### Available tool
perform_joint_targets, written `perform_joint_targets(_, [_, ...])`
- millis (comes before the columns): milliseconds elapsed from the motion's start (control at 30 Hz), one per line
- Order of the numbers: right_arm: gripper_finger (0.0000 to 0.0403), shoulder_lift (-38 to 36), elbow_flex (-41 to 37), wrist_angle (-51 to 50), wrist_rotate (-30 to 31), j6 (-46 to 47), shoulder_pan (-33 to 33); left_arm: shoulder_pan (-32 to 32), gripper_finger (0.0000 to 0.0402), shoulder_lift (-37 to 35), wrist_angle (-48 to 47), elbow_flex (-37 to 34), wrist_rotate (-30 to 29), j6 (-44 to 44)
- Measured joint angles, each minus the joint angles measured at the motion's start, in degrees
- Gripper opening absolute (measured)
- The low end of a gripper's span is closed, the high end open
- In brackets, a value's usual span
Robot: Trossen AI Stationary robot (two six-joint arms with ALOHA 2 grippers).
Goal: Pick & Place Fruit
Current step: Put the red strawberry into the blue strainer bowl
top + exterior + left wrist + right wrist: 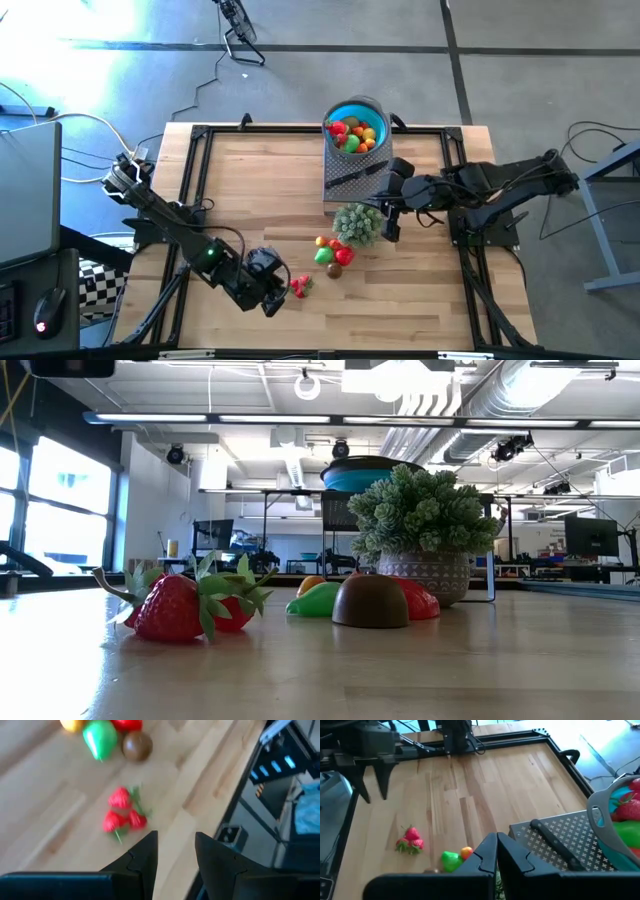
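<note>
A cluster of red strawberries point(300, 285) point(122, 812) lies on the wooden table near its front edge. A small heap of fruit point(333, 253), orange, green, red and brown, lies just beyond it. More fruit fills the blue bowl point(340, 112) at the far side. My left gripper point(283, 296) point(175, 852) hangs open above the table just left of the strawberries, with nothing between its fingers. My right gripper point(390, 232) point(496, 851) is shut and empty, raised over the table to the right of the heap.
A pale green bushy plant in a pot point(357, 222) point(425, 530) stands between the heap and a grey perforated mat point(340, 192) that carries a black-handled knife point(358, 174). Black frame rails point(200, 160) run along the table's sides. Bare wood lies at the left and near right.
</note>
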Motion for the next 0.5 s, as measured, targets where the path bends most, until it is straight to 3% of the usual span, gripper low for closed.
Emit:
perform_joint_targets(167, [0.0004, 0.00, 0.00, -0.01, -0.02, -0.94, 0.02, -1.14, 0.0105, 0.83, -1.78, 0.00, 4.82, -6.56])
perform_joint_targets(500, [0.0004, 0.00, 0.00, -0.08, 0.00, -2.27, 0.00, -3.22, 0.0006, 2.37, -5.62, 0.03, 6.34, -16.32])
